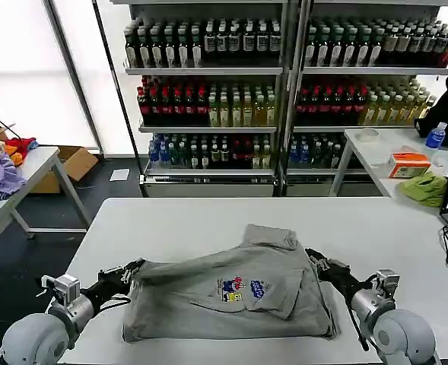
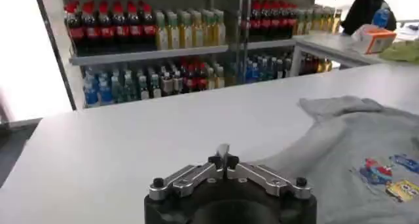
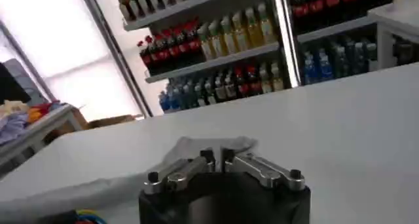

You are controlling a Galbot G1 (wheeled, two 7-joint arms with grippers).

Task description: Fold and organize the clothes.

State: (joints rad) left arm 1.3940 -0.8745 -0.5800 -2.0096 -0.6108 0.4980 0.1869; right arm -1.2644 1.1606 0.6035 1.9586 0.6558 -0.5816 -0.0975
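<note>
Grey shirt (image 1: 231,293) lies partly folded on the white desk (image 1: 170,220). Left gripper (image 1: 132,268) and right gripper (image 1: 315,259), fingers closed together, touch its opposite edges.

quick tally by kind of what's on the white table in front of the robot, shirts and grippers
grey shirt: 1
grippers at its edges: 2, left gripper at the shirt's left edge, right gripper at its right edge, both with fingers shut
total: 3
</note>
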